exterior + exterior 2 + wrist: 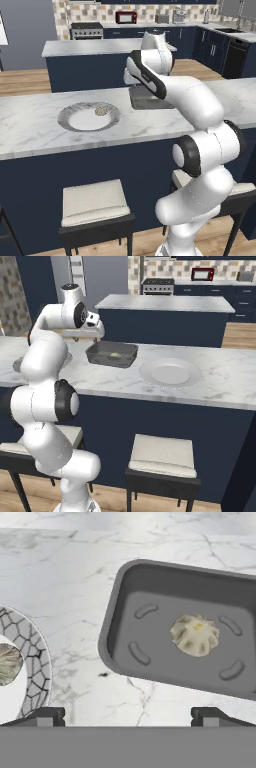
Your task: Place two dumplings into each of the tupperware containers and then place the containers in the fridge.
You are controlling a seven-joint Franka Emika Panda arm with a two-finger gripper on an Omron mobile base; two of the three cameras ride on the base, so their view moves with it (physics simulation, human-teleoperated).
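Blocking much of the left base view, the white arm [200, 150] covers the right half of the tupperware container [150, 98], so its far corner cannot be seen there; in the hand view that same container [150, 612] is cut off at the right edge. One dumpling [194, 635] lies on the container's floor, roughly central, pale and pleated. A second dumpling [101, 111] sits on the patterned plate [75, 112] left of the container, and in the hand view it is half cropped by the frame edge. Right of the container stands another plate [170, 373], bare and round (two plates in all, one container visible, two dumplings counted). Bare marble of the bench [220, 381] lies open between the container and each plate, and the container's near wall stands back from the bench's front edge. The gripper [128, 714] hangs above the bench just in front of the container, its jaws spread wide apart and holding nothing, with the finger tips [46, 716] low in the hand view.
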